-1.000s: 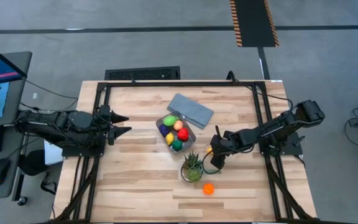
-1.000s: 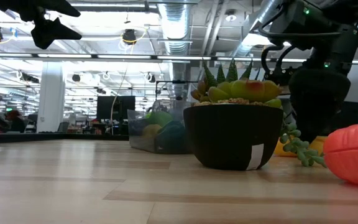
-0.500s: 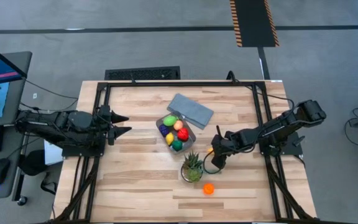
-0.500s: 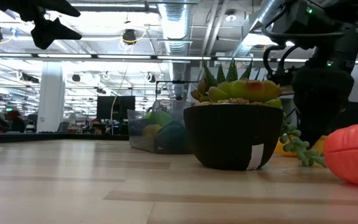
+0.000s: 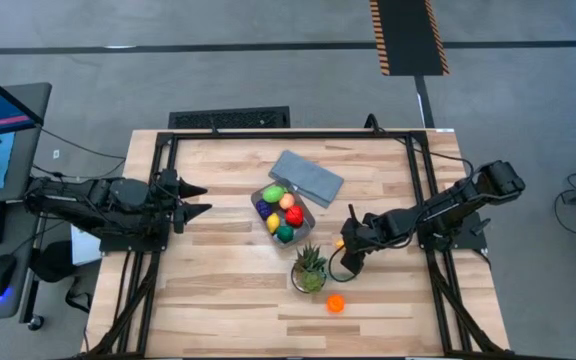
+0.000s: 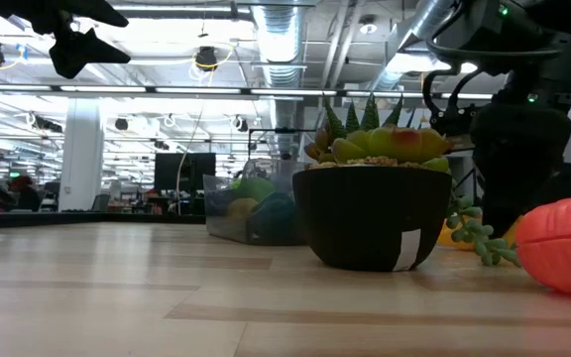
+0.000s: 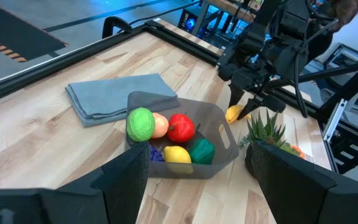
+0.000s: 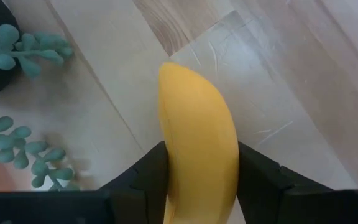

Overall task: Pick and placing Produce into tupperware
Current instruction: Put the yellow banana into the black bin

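Right pincer (image 8: 197,180) low, clamped tight; left pincer (image 5: 200,200) parted, level, well apart at table's left edge.

bright even overhead light; soft shadows; near low-view foreground blurred

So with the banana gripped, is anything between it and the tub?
Nothing visible. The right gripper holds the banana beside the potted plant; bare table lies between it and the tub.

Both arms are matte black, built of chunky jointed segments. The left arm (image 5: 108,197) ends in two pointed, tapering fingers. The right arm (image 5: 438,210) carries looping black cables, and small green lights glow on its housing (image 6: 509,12).
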Robot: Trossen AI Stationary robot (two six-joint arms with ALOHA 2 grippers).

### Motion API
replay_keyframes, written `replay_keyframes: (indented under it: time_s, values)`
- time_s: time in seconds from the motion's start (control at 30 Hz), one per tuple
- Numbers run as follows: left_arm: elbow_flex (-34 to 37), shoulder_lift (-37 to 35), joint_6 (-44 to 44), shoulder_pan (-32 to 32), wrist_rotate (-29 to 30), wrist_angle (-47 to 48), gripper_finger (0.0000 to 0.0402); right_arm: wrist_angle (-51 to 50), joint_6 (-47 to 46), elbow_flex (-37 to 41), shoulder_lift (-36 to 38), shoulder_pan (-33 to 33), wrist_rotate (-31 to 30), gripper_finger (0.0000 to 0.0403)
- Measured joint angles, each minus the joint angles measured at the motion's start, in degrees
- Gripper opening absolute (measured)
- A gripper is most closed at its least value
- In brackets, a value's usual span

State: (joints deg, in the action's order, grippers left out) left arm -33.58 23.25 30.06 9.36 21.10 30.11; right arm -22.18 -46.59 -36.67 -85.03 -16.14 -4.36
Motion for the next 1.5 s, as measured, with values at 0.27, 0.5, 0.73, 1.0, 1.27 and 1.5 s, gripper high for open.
replay_keyframes:
  time_s: [0.27,0.5,0.73,1.0,1.27,1.5]
  values:
    - [0.0,0.0,0.0,0.0,0.0,0.0,0.0269,-0.3,-0.1,0.0,2.4,0.0,-0.4,0.0190]
    - [0.0,0.0,0.0,0.0,0.2,0.0,0.0269,-2.7,-0.4,-0.1,8.4,0.0,-3.3,0.0173]
    - [0.0,0.0,-0.1,0.0,0.2,0.0,0.0269,-6.1,-1.6,-0.1,14.2,0.2,-6.1,0.0189]
    - [0.0,0.0,-0.4,0.0,0.2,0.0,0.0269,-7.9,-2.0,-0.1,19.7,0.2,-6.5,0.0173]
    - [0.0,0.0,-0.4,0.0,0.3,0.0,0.0269,-7.8,-1.5,-0.1,23.8,0.2,-7.6,0.0189]
    - [0.0,0.0,-0.4,0.0,0.7,0.0,0.0269,-7.4,-1.3,-0.1,27.1,0.2,-7.8,0.0176]
